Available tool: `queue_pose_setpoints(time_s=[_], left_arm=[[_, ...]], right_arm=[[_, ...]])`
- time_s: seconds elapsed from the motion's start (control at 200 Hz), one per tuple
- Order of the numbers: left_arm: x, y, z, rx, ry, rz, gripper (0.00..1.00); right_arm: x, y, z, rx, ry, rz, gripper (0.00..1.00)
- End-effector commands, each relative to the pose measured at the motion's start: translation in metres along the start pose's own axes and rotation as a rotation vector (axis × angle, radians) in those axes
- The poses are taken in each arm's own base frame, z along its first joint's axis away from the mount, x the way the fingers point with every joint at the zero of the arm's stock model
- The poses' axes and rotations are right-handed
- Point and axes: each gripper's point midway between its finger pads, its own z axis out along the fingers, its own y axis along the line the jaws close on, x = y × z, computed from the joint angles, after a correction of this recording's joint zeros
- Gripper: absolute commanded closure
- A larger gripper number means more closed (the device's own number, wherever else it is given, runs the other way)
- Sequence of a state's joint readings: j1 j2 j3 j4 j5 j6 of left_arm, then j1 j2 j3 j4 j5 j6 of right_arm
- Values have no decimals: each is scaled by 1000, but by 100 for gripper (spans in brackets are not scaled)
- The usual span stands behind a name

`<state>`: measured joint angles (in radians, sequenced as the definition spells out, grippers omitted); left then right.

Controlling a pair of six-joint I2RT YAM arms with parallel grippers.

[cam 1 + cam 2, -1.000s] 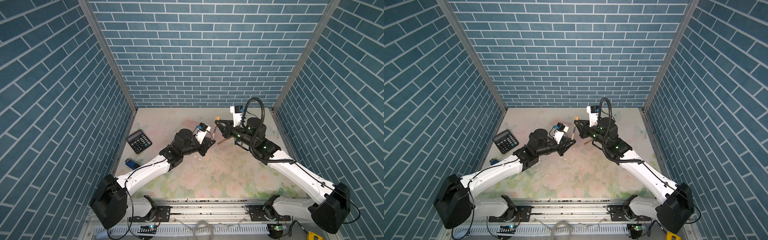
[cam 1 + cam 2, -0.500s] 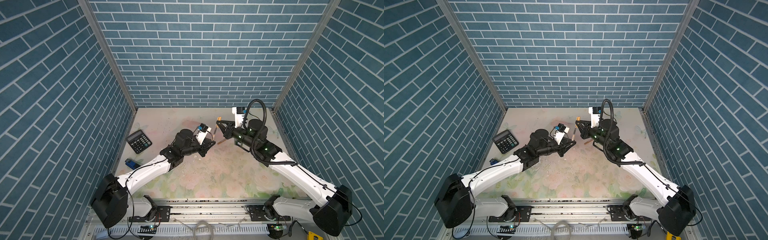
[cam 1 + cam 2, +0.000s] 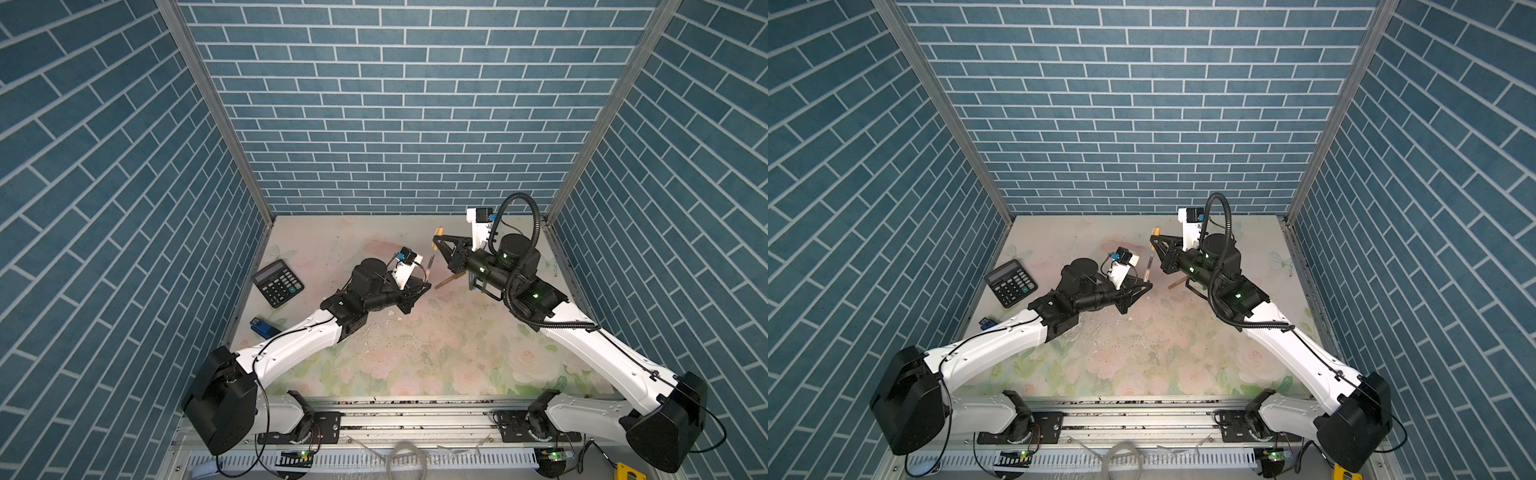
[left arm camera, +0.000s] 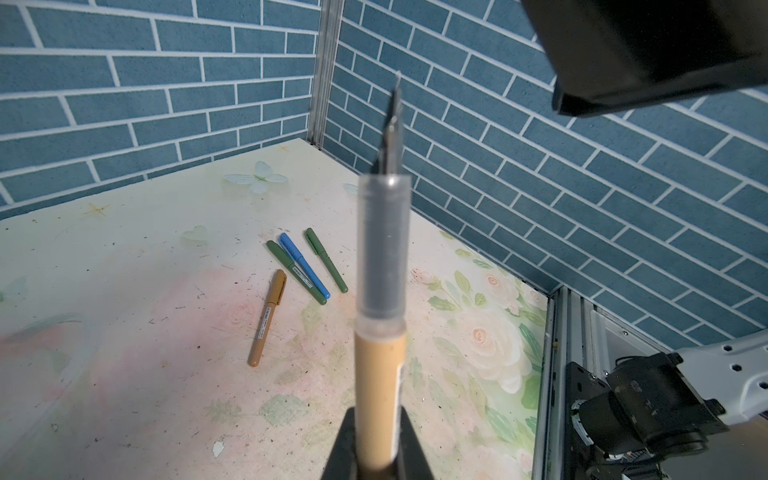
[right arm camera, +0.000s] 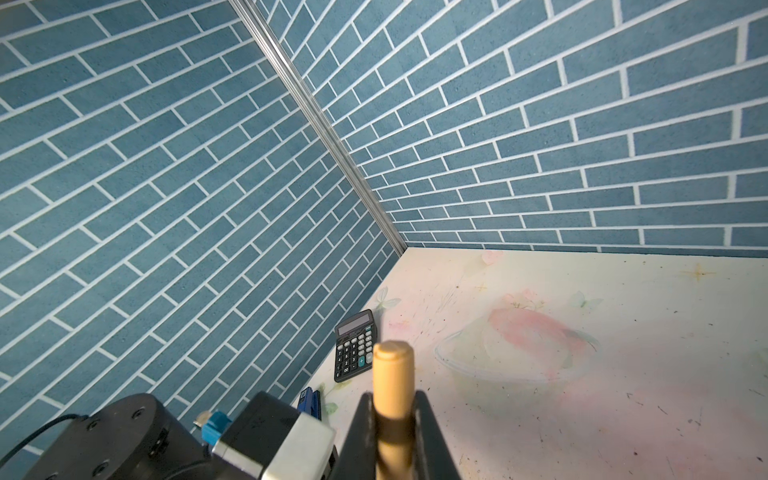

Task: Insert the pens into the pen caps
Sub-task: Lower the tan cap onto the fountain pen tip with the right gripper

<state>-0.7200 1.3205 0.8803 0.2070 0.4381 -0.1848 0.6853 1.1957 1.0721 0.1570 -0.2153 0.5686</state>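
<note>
My left gripper [image 3: 426,286] [image 4: 380,440] is shut on a tan-gold pen [image 3: 430,266] [image 3: 1148,271] [image 4: 380,374]. The pen stands nearly upright with its dark pointed tip bare. My right gripper [image 3: 435,242] [image 5: 392,415] is shut on a tan-gold pen cap [image 3: 437,233] [image 3: 1155,230] [image 5: 392,374]. In both top views the cap hangs a little beyond and above the pen tip, apart from it. Several capped pens lie on the table in the left wrist view: a tan pen [image 4: 268,318], two green pens [image 4: 296,272] [image 4: 326,259] and a blue pen [image 4: 304,270].
A black calculator [image 3: 277,282] [image 5: 355,345] lies at the table's left side. A small blue object [image 3: 262,327] sits nearer the front by the left wall. Blue brick walls close in three sides. In both top views the right arm [image 3: 515,286] hides most of the capped pens.
My right gripper has shifted slightly to the right with the cap. The left arm and its pen have stayed still.
</note>
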Motion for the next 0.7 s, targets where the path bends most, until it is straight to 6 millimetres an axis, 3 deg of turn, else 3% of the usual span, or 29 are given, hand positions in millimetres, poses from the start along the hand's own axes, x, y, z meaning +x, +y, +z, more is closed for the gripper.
queue_pose_setpoints(time_s=[0.0, 0.36, 0.695], left_arm=[[-11, -5, 0, 13, -25, 19, 100], [-9, -3, 2, 10, -20, 15, 100], [-10, -2, 2, 1, -21, 13, 100]], right_arm=[[4, 5, 0, -25, 11, 0, 95], [20, -5, -3, -2, 41, 11, 96], [20, -2, -5, -19, 40, 15, 96]])
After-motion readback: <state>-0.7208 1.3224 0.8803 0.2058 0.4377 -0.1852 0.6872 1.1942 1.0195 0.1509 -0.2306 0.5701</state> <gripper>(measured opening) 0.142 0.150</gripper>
